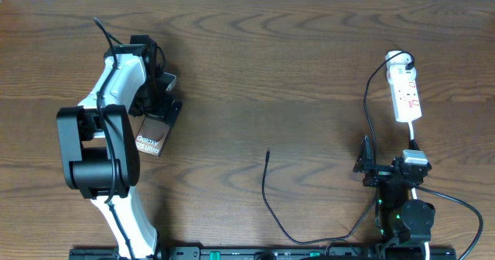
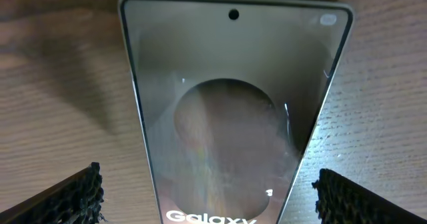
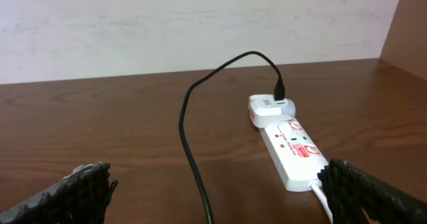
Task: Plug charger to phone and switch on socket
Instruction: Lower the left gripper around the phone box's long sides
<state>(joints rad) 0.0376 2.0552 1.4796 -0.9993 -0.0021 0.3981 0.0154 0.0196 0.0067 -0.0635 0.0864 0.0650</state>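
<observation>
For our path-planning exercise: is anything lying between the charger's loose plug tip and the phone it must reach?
Nothing visible does. The charger's plug tip lies on the table, and only wood shows leftward to the phone. The left gripper, open, sits over the phone.

The flat wooden table [image 1: 294, 74] is dark brown with wavy, darker grain. On its left, the flat glossy rectangular phone [image 2: 233, 117] is dark grey-black, with white "Galaxy" lettering and a round brownish mark on its face. On the right, the elongated plastic power strip [image 3: 293, 151] is white with red markings; the long thin charger cable [image 1: 267, 190] is black. The far wall [image 3: 167, 24] is mottled off-white.
</observation>
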